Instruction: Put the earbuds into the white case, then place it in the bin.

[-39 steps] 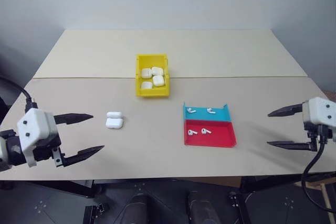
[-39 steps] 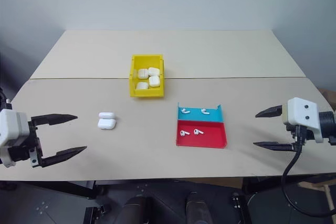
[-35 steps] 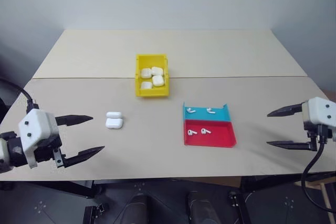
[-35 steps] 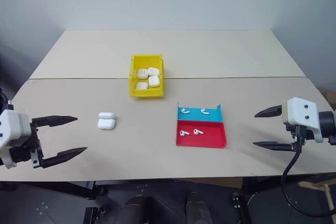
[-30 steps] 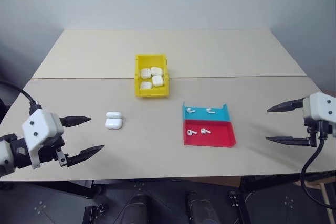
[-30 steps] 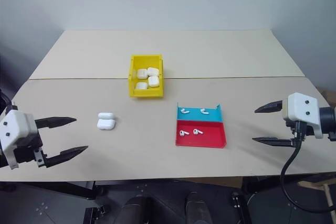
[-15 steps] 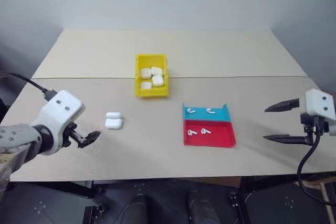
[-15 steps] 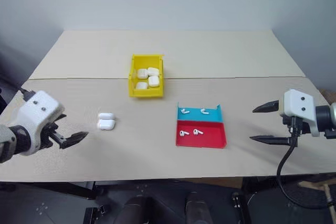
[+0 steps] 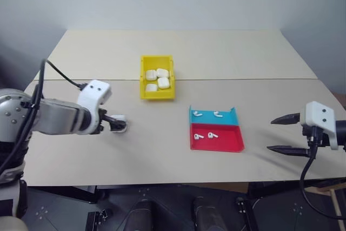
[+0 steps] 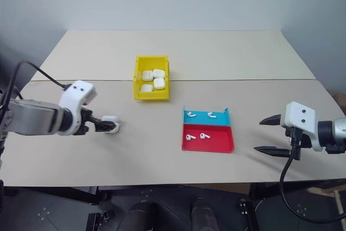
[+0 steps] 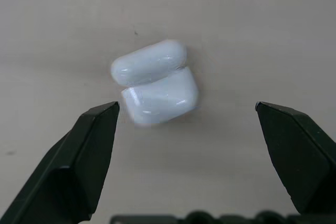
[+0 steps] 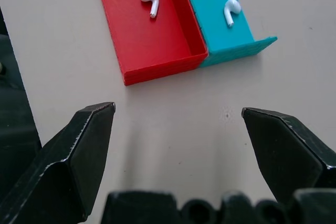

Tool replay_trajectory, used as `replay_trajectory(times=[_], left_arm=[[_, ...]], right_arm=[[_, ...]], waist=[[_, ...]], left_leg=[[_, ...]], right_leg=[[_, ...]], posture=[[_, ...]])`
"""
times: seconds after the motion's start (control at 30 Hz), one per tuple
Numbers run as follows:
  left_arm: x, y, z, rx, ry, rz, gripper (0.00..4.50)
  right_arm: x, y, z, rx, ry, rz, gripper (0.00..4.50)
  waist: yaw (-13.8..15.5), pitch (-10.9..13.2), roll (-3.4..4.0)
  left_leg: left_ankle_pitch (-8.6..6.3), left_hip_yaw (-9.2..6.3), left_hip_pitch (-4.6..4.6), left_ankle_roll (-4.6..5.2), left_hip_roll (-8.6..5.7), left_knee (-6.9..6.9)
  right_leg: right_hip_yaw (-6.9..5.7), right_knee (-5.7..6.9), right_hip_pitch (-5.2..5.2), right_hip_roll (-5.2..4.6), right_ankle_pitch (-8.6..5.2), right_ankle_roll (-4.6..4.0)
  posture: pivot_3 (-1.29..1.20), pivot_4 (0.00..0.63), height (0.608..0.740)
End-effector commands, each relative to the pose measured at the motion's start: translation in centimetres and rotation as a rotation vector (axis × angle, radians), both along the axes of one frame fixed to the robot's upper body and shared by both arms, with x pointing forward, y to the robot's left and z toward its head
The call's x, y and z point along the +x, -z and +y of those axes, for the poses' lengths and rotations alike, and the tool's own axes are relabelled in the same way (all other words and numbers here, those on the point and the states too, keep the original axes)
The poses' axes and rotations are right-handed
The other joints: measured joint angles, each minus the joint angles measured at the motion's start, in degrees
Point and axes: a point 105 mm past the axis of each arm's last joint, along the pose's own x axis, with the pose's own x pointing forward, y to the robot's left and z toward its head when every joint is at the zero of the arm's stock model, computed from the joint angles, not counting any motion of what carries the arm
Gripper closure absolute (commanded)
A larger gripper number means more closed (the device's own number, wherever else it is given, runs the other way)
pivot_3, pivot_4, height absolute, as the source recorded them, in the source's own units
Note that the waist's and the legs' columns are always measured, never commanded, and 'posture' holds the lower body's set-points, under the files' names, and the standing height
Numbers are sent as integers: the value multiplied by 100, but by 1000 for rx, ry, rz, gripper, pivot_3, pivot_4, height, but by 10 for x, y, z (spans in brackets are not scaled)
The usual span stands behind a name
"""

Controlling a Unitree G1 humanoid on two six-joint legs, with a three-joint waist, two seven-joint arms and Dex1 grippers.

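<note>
The white case (image 11: 155, 82) lies on the table's left half with its lid swung open. My left gripper (image 11: 186, 108) hangs open just over it, one black finger on each side, not touching; in the head views the fingers (image 9: 111, 124) cover part of the case (image 9: 122, 125). Tiny white earbuds lie in the trays: two in the red tray (image 9: 198, 136), two in the blue tray (image 9: 197, 114). The yellow bin (image 9: 157, 94) stands behind the case, with several white cases inside. My right gripper (image 9: 270, 134) is open and empty to the right of the trays, facing them.
The red tray (image 12: 157, 51) and blue tray (image 12: 226, 40) sit joined side by side right of centre. A seam crosses the table under the bin. Bare tabletop lies between the case and the trays and along the front edge.
My left arm swung in from the table's near-left edge, rolled its wrist and came over the case. The right gripper sank slightly. Case, trays and bin stayed put.
</note>
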Motion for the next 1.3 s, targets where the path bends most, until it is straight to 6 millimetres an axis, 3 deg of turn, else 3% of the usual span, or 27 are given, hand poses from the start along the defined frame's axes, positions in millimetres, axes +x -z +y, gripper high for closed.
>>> replay_trajectory(times=[0.03,0.37,0.5,0.73,1.3], left_arm=[[7,-5,-8,-3,-133,-61,0],[15,0,-11,73,-363,-132,0],[17,9,-19,-41,-380,-88,0],[15,18,-10,81,-385,-58,0],[19,33,-13,103,-368,20,0]], right_arm=[[1,-12,3,12,4,-50,22],[2,-9,-1,20,23,-28,22],[4,-9,-3,15,27,-27,22],[3,-5,-4,6,33,-18,22],[-1,-5,-7,-5,58,-18,22]], waist=[[13,0,0],[163,0,0],[188,-1,1],[195,-1,0],[225,-1,0]], left_leg=[[0,0,0,0,-2,0],[3,55,0,-3,-21,9],[7,58,-1,-8,-21,9],[10,58,2,-13,-20,8],[10,58,0,-14,-21,8]], right_leg=[[0,-1,1,-3,3,1],[-3,-13,13,14,8,3],[-4,-15,15,14,8,2],[-4,-16,16,18,9,0],[-6,-20,16,17,9,0]], posture=[[0,150,740],[0,150,740],[0,150,740],[0,150,740],[0,150,740]])
